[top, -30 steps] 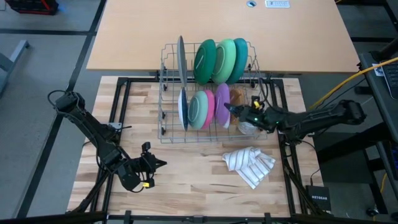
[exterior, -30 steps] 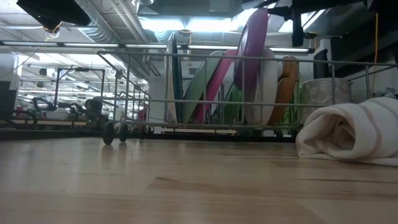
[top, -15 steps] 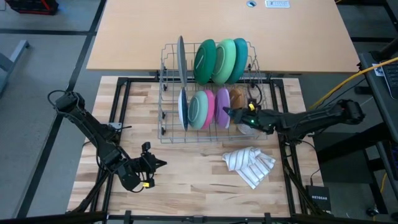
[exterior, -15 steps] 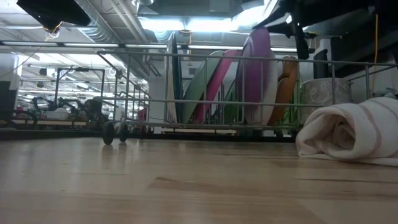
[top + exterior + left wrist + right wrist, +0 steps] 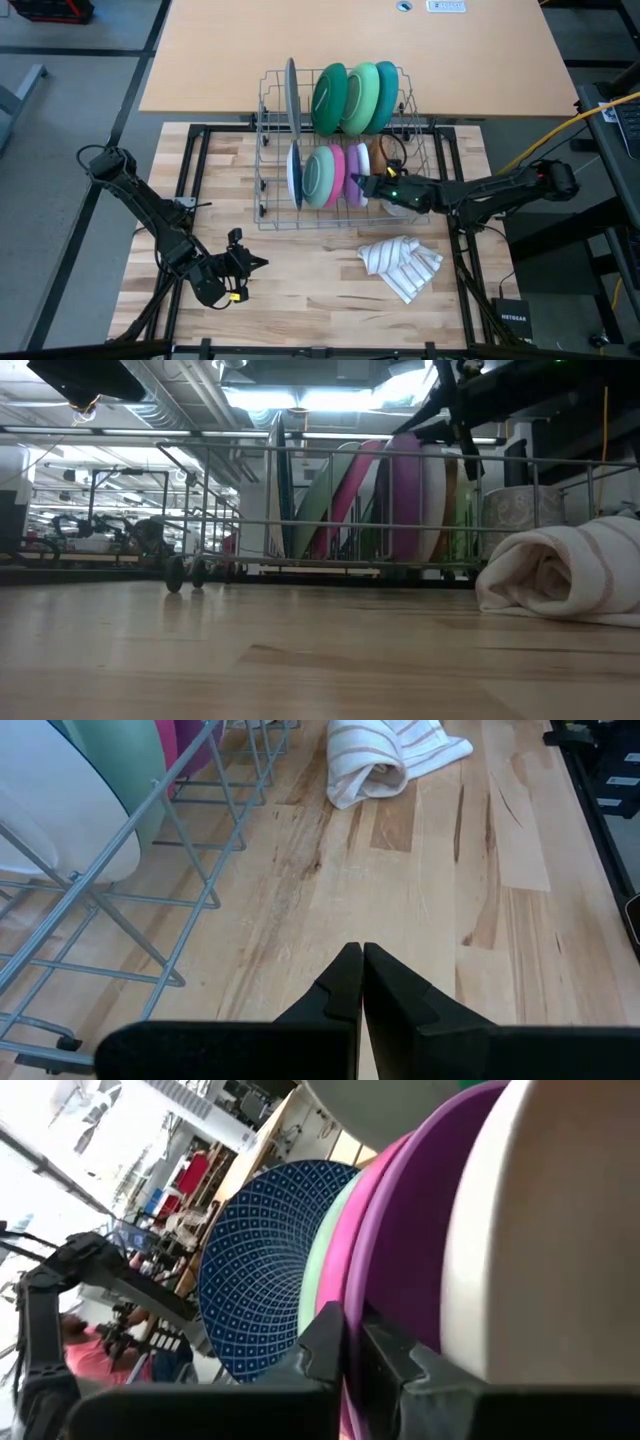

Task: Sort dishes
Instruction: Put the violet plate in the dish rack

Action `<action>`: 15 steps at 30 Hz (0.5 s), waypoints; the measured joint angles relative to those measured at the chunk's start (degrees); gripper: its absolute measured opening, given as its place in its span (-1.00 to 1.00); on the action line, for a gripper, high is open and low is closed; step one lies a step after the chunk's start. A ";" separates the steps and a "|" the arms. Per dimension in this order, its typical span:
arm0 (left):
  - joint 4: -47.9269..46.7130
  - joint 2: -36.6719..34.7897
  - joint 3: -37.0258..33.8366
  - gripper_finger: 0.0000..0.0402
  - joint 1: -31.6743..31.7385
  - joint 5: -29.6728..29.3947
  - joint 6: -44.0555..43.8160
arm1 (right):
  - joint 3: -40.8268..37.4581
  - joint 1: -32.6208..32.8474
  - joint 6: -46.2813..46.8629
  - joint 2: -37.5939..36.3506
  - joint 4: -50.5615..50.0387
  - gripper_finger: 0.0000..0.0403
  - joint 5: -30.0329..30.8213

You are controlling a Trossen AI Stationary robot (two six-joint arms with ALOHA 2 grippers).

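Observation:
A wire dish rack [image 5: 262, 150] stands at the table's far middle with dishes on edge in two rows. The far row has a grey plate and green and teal ones [image 5: 355, 97]. The near row has a blue patterned plate [image 5: 260, 1260], a light green [image 5: 318, 177] and a pink one, then the purple plate [image 5: 357, 160] next to a white one [image 5: 560, 1230]. My right gripper [image 5: 358, 181] reaches in from the table's right, shut on the purple plate. My left gripper [image 5: 248, 263] hangs shut over the near left of the table, touching nothing. My right gripper pinches the purple plate's rim [image 5: 390, 1295] between its two fingers, on the plate's upper right edge. The fingers come from the table's right, nearly level and tipped slightly down. The plate stands upright on edge in the rack's near row [image 5: 405, 500], between the pink and the white dish.
A rolled white cloth with dark stripes [image 5: 400, 262] lies on the table near the rack's right corner, below my right arm. A clear glass cup [image 5: 512, 520] stands in the rack's right end. Bare wood lies between my left gripper and the cloth.
My right gripper has come down and slightly toward the table's left with the purple plate. The plate, which was tilted with its top well above the rack's rail, has sunk into the near row and now stands upright.

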 joint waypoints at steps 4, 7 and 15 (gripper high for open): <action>-0.02 0.00 0.00 -0.98 -0.01 0.01 0.01 | -0.02 0.04 -0.11 -0.12 0.09 -0.91 -2.52; -0.04 0.00 0.00 -0.98 -0.02 0.02 0.01 | -0.03 0.02 -0.11 -0.13 0.01 -0.85 -4.52; -0.06 0.00 0.00 -0.98 0.00 0.00 0.01 | -0.19 0.09 0.02 -0.09 -0.40 -0.51 -9.31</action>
